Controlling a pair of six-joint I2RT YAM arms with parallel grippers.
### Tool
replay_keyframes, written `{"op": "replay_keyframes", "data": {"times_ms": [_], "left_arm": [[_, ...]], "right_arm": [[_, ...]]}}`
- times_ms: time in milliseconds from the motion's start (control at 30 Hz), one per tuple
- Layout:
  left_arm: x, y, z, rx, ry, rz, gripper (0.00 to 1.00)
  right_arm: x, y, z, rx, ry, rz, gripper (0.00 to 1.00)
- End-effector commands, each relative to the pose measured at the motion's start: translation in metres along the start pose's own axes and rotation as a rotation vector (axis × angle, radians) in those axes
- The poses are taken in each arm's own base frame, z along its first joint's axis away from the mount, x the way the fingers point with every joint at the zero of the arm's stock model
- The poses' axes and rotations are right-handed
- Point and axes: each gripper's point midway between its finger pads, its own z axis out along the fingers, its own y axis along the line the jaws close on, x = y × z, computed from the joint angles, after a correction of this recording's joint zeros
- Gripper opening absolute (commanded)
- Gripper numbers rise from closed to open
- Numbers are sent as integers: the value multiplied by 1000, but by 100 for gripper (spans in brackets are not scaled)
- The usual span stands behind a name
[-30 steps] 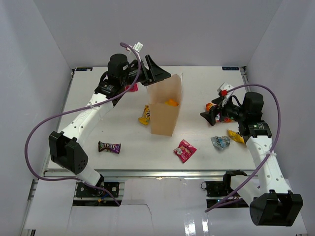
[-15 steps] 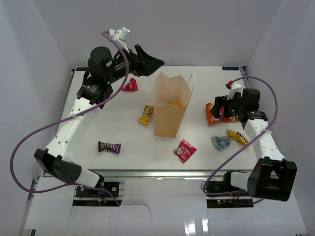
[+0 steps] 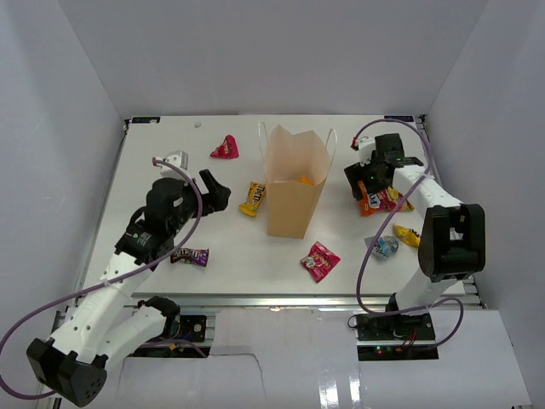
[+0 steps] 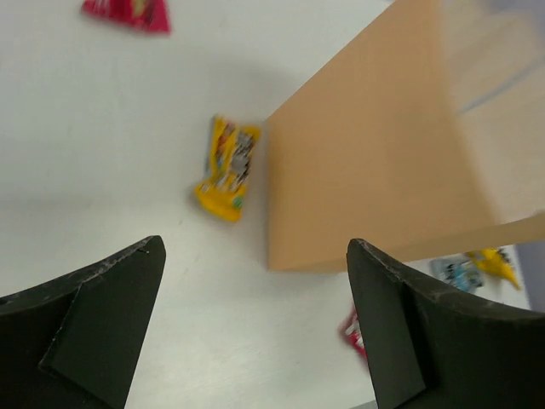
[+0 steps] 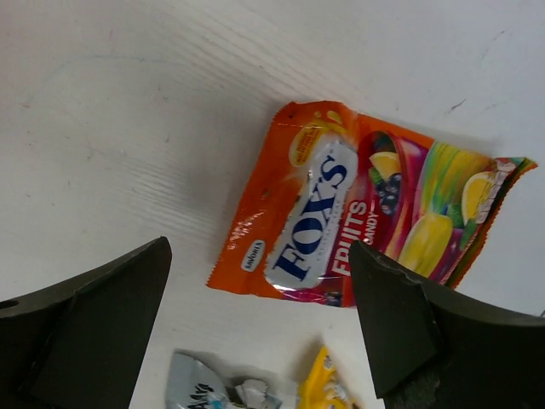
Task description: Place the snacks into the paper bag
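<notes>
Judging from the layout, the main risk is the bag (image 3: 294, 209). It stands unheld at the centre of the table (image 3: 162, 145), so an arm brushing its wall or handles could tip it and spill the packet inside (image 3: 298, 180). The Fox's packet (image 5: 341, 217), at 3 o'clock from the bag, lies flat and slick. A pinch could skate off it, or snag the silver packet (image 5: 213, 388) near its 7 o'clock corner.

The right gripper (image 5: 255, 332) hangs over the Fox's packet, spread wide, with nothing between its fingers. The left gripper (image 4: 255, 328) is equally wide and empty. It faces the yellow packet (image 4: 226, 169), which lies just beside the bag at 9 o'clock.
</notes>
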Motion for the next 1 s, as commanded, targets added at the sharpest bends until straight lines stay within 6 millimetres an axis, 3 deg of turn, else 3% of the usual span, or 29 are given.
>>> {"op": "replay_keyframes", "data": {"times_ms": [0,67,167,367,500,733,833,900,967], "left_arm": [[44,42,-5,-154,38,-126,98],[64,53,-6,-173,59,-164,98],[73,59,-8,-190,73,-170,98],[71,58,-6,-191,83,-145,98],[71,57,-4,-192,94,-142,98],[73,56,-5,-184,95,-144,98],[76,56,-6,-179,100,-152,98],[78,57,-6,-178,103,-156,98],[79,57,-7,-175,103,-164,98]], "right_arm": [[-6,-3,5,286,26,63,90],[4,-8,8,373,71,87,90],[22,-16,15,474,130,132,90],[37,-20,25,511,151,150,91],[56,-10,42,461,212,137,98],[59,-2,52,385,177,141,69],[69,-5,56,355,193,154,45],[71,-7,57,333,194,165,21],[73,-13,53,305,185,180,8]]}}
